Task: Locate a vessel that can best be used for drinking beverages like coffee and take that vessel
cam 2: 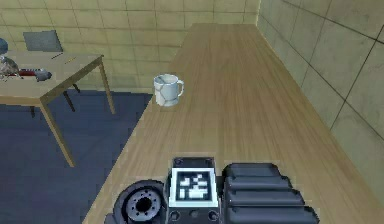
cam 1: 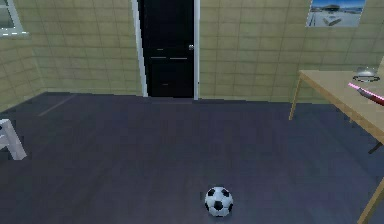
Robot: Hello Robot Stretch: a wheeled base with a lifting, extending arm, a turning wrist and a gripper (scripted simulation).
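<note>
White mug (cam 2: 167,88) stands upright on the long wooden countertop (cam 2: 235,110), left of the frame's centre in the arm side view, close to the counter's left edge. Its handle points to the right. Sitting that near the edge, with bare wood on its other sides, it looks easy to reach but also easy to knock to the floor with a sideways nudge.

The gripper (cam 2: 140,205) is a dark round body at the bottom edge, just left of a white marker square (cam 2: 195,187), with the arm's ribbed dark segments (cam 2: 262,195) to the right. Its far end cannot be made out against the counter, so I cannot tell whether it holds anything. The arm looks drawn in low over the near end of the counter, well apart from the mug. I judge it needs to reach outward and line up a little further left.

Nothing stands on the wood between them. At the upper left, a smaller wooden table (cam 2: 70,72) in front of a grey chair carries dark clutter, with floor separating it from the counter.

In the forward view a soccer ball (cam 1: 219,200) lies low on the dark floor (cam 1: 130,140). A black door (cam 1: 168,45) is at top centre.
</note>
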